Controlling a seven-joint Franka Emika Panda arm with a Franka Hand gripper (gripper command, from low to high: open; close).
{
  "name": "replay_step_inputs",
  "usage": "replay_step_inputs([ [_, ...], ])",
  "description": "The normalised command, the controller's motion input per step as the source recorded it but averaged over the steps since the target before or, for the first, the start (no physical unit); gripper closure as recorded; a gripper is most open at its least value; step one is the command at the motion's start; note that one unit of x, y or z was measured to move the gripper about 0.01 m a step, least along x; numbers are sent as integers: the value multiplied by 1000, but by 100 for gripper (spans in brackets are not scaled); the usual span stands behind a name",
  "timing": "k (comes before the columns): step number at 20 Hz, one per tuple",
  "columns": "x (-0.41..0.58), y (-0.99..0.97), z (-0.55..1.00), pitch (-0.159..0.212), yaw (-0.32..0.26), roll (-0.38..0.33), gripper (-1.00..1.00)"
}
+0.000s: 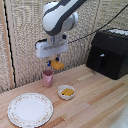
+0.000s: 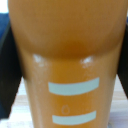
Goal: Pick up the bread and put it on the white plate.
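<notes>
The bread (image 1: 58, 65), a small orange-brown piece, hangs in the air between the dark fingers (image 1: 50, 63) of the gripper (image 1: 55, 63), well above the bench (image 1: 95, 95) and above the space between a pink cup (image 1: 47, 78) and a small white bowl (image 1: 66, 92). The gripper is clenched on the bread; only the lower part of the piece shows below the white gripper body, the rest being hidden between the fingers. In the wrist view the bread (image 2: 67, 55) fills nearly the whole picture as a blurred orange mass with two pale bars across it, its ends cut off by the frame; a dark finger (image 2: 9, 75) shows at each side and a sliver of pale bench wood (image 2: 17, 107) beside it. The white plate (image 1: 30, 110), with a faint pattern round its rim, lies on the bench toward the exterior view's left, well apart from the bread and bare. The bowl holds yellow-orange chunks too small to make out. A black appliance (image 1: 107, 52) stands at the exterior view's right, partly cut off by the frame edge.
</notes>
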Motion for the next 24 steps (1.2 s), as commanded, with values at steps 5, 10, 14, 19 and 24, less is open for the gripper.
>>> replay_step_inputs([
  [5,11,1000,-158,0,0,-21,100],
  [10,50,980,-403,-4,0,-42,100],
  [14,119,704,-525,-42,2,-47,100],
  [19,153,421,-505,-46,45,-85,100],
  [24,273,197,-378,-62,98,-86,100],
])
